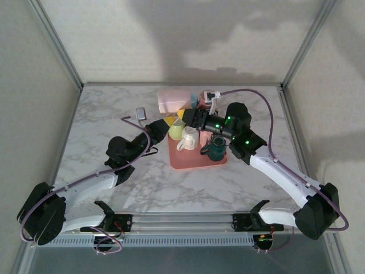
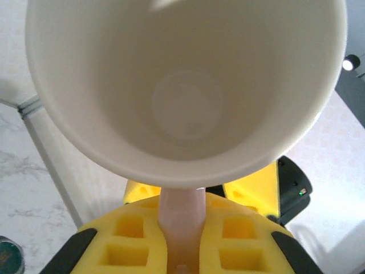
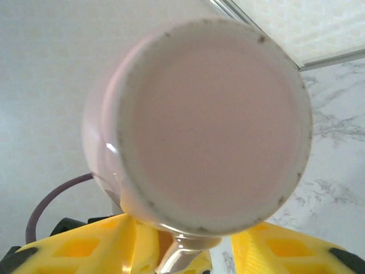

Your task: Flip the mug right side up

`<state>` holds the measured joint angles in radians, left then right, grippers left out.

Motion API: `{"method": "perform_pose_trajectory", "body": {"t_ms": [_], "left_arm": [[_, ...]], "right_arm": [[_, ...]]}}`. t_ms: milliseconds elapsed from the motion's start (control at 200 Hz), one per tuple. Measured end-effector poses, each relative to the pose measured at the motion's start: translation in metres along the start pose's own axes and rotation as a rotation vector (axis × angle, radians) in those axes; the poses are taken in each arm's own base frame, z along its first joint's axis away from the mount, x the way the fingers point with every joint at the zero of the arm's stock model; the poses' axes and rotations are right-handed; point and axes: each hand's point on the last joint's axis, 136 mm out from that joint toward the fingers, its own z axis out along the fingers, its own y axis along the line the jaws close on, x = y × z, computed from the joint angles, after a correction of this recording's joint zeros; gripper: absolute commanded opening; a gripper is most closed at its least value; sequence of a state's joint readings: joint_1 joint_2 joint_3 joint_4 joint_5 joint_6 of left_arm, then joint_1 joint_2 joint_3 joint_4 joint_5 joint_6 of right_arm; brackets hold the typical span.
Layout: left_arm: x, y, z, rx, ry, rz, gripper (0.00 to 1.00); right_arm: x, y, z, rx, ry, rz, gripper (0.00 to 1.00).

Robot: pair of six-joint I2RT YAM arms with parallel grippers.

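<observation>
- Left tool (image 2: pixel 181 231) clenched on handle (image 2: pixel 181 208) of mug (image 2: pixel 182 85), which lies sideways in the air above desk (image 1: pixel 108 120).
- Right tool (image 3: pixel 182 242) released, fingers (image 3: pixel 85 251) apart around handle, under mug base.

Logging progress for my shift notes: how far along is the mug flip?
Done: pink mug is up off the table. In hand: left gripper clamps its handle; right gripper stands open around it; mug is sideways. Left: turn mouth up, set it down.
</observation>
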<state>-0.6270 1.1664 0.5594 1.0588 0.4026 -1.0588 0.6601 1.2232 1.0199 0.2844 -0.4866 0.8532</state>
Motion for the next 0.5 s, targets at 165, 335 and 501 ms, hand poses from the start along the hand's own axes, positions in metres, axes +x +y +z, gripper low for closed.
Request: {"method": "perform_pose_trajectory", "body": {"t_ms": [165,335,501], "left_arm": [[0.001,0.008,-0.001,-0.034,-0.002,0.037,0.0],[0.002,0.021,-0.004,-0.13,0.013,0.096,0.0],[-0.003,0.036,-0.002,-0.265,0.034,0.187,0.0]], "right_arm": [[-0.002,-0.008,-0.002,0.031,-0.015,-0.001,0.54],[-0.002,-0.018,-0.013,0.109,-0.022,-0.037,0.54],[0.001,-0.033,-0.033,0.247,-0.011,-0.108,0.54]]}}
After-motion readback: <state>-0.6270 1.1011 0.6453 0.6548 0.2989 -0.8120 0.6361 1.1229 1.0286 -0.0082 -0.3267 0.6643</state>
